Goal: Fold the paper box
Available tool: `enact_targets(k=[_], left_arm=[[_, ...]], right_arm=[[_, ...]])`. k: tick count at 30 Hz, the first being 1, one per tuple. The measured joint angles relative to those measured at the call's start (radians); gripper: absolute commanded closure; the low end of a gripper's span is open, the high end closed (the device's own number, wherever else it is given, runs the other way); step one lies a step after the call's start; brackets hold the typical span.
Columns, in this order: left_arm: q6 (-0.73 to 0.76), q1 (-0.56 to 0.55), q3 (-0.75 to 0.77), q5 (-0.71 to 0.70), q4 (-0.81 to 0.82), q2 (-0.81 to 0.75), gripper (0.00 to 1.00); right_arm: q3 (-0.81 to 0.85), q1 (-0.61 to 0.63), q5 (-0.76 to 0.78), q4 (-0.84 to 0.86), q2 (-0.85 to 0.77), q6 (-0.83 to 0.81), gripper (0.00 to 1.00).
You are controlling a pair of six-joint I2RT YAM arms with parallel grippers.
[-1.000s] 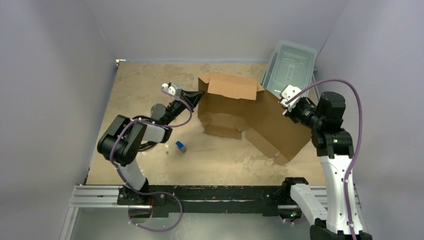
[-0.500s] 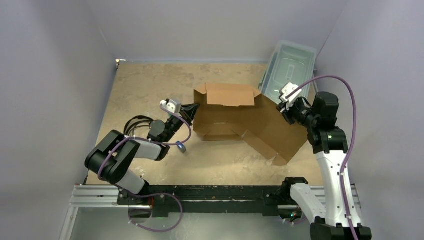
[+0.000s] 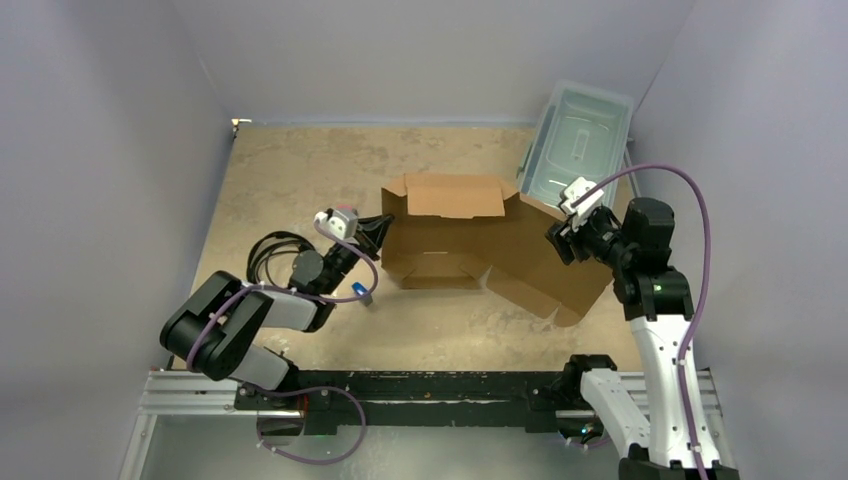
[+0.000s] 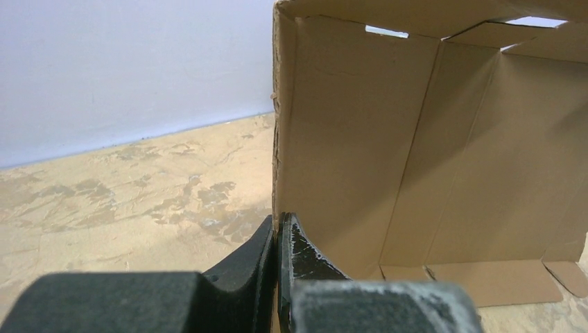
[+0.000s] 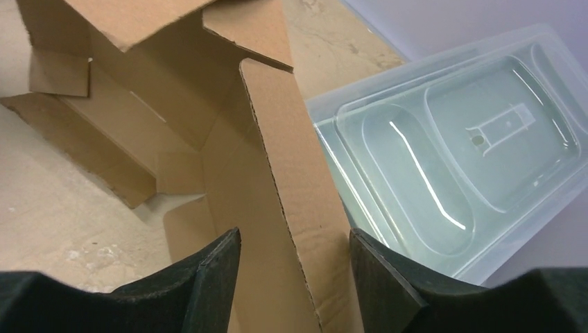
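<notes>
The paper box (image 3: 470,240) is a brown cardboard sheet, partly raised, standing mid-table with its walls up and flaps loose. My left gripper (image 3: 384,222) is shut on the vertical edge of its left wall; in the left wrist view the fingertips (image 4: 279,218) pinch that edge, with the box interior (image 4: 388,139) to the right. My right gripper (image 3: 553,240) stands open at the box's right panel. In the right wrist view a cardboard edge (image 5: 277,139) runs up between the spread fingers (image 5: 295,236), with gaps on both sides.
A clear plastic lidded bin (image 3: 580,125) stands at the back right, just behind the right gripper, and fills the right of the right wrist view (image 5: 451,139). A small blue object (image 3: 362,293) lies on the tan table (image 3: 300,170) near the left arm.
My right gripper has opened and let go of the box's right panel. The left arm has drawn back toward the near side, and the box's left wall shifted with it.
</notes>
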Motion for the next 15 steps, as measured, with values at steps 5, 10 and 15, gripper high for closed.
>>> enact_targets(k=[5, 10, 15], left_arm=[[0.029, 0.000, -0.022, 0.014, 0.008, -0.016, 1.00], [0.056, 0.000, -0.041, 0.024, 0.012, -0.040, 1.00], [0.072, 0.000, -0.043, 0.034, 0.011, -0.056, 1.00]], right_arm=[[-0.019, 0.000, 0.043, 0.004, 0.000, -0.005, 0.27], [-0.019, 0.000, 0.055, 0.005, 0.018, -0.028, 0.23], [-0.019, 0.000, 0.037, 0.002, 0.024, -0.046, 0.19]])
